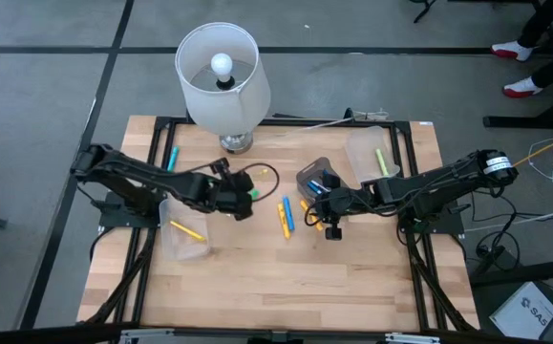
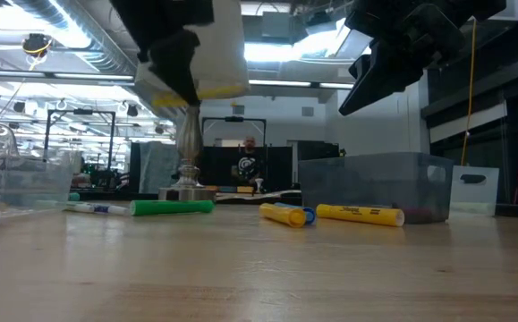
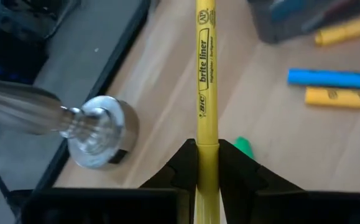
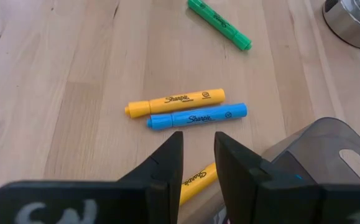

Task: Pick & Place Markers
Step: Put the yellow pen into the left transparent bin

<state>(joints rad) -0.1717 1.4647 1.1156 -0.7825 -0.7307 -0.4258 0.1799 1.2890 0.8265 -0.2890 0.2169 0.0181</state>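
My left gripper hangs above the table's middle left, near the lamp's base, shut on a yellow marker. A green marker lies on the wood just below it. My right gripper hovers to the right of the middle, its fingers a narrow gap apart with nothing between them. Under it lie a yellow marker and a blue marker side by side, with another yellow one closer in. My left gripper pinches the yellow marker between its two fingers, on the barrel. The marker runs along the fingers and sticks out far past their tips. The fingers slant downward. The marker is lifted clear of the table.
A white-shaded lamp stands at the far middle. A dark grey bin sits beside my right gripper. A clear bin at the left holds a yellow marker, and another clear bin stands at the far right. A blue marker lies far left.
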